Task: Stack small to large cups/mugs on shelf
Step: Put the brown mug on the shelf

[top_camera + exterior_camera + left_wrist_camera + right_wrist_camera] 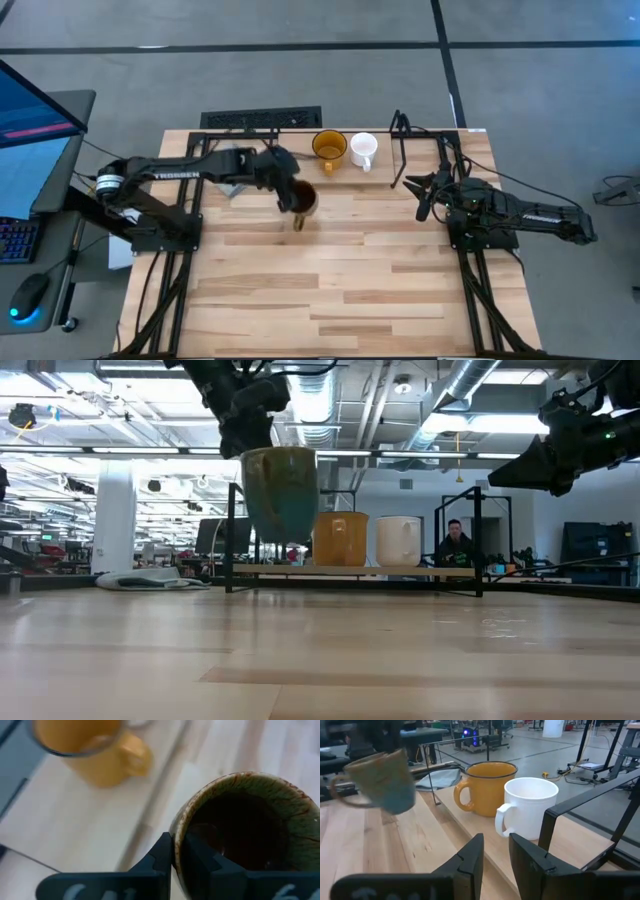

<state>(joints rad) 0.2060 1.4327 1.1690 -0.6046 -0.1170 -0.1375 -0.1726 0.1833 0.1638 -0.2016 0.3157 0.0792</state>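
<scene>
Green mug (302, 199) hangs above the bench (340, 290), its rim pinched in the left claw (176, 851), just short of the shelf (355, 571). On that shelf stand the yellow-orange mug (329, 148) and the white mug (363, 149), side by side. Right claw (495, 851) waits near the shelf's end, fingers slightly apart, gripping nothing.

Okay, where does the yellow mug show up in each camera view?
High view: yellow mug at the table's far edge, left of the white mug.
Low view: yellow mug on the shelf, centre.
Left wrist view: upper left, blurred.
Right wrist view: centre.
Shared landmark: the white mug beside it; not in the left wrist view.
</scene>
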